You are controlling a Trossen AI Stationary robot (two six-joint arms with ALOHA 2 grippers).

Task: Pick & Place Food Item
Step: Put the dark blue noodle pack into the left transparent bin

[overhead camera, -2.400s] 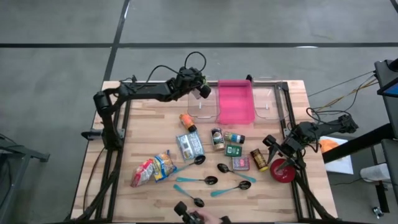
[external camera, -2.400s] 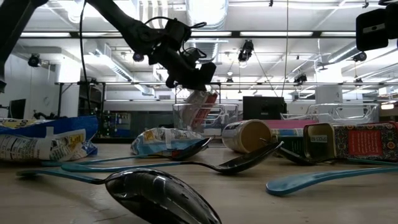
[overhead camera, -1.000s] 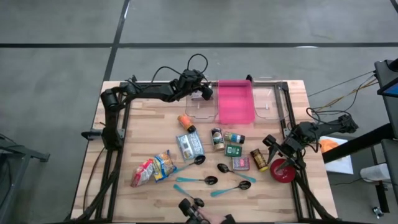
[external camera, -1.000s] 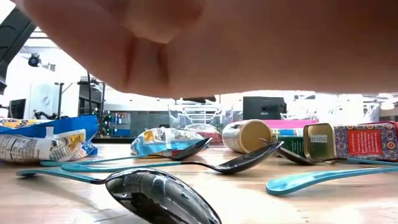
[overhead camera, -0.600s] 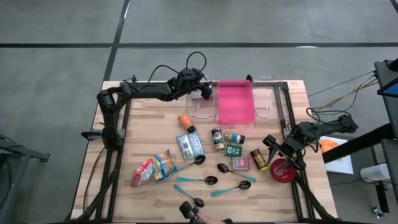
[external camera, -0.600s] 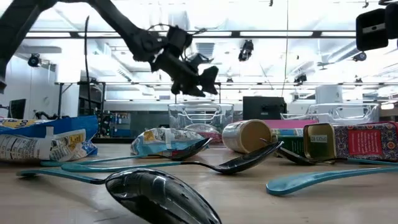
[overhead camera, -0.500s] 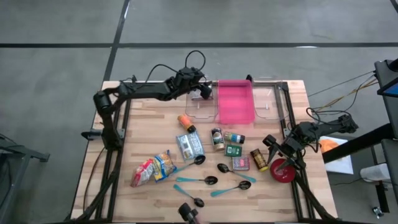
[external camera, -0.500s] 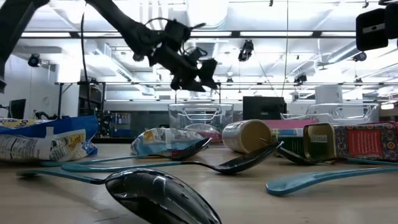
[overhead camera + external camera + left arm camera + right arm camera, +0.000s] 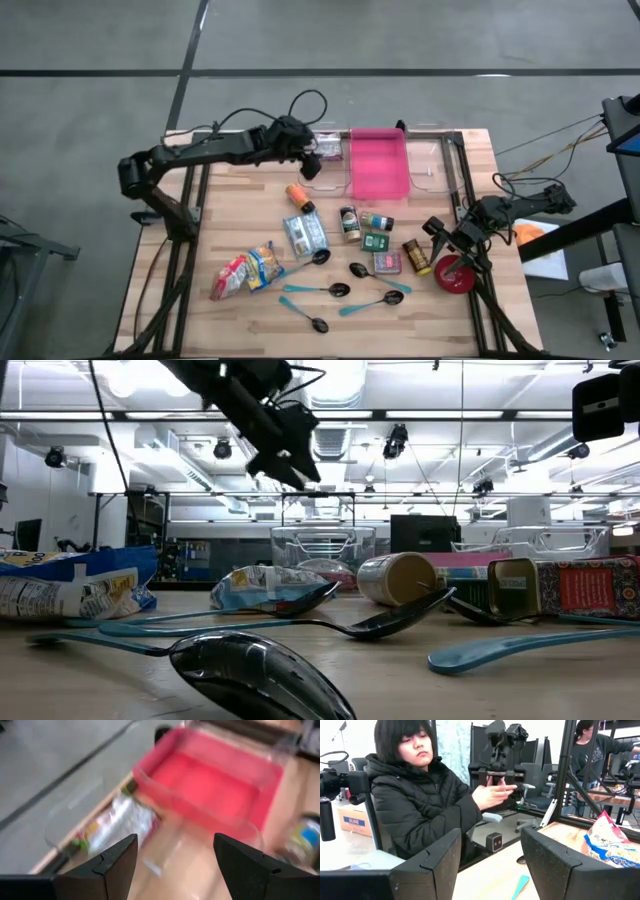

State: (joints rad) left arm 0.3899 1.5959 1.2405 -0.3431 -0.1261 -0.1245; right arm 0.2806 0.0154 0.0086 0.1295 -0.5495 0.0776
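jaws wide and empty on both grippers, left gripper (image 9: 312,163) by three trays, five spoons below

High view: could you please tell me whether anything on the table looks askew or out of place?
The orange bottle and the brown jar lie on their sides, and the spoons are strewn at varied angles. Nothing looks spilled.

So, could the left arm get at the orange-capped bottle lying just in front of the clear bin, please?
Probably yes: the left gripper hangs open above the clear bin, the orange-capped bottle lies nearby, and nothing stands between them.
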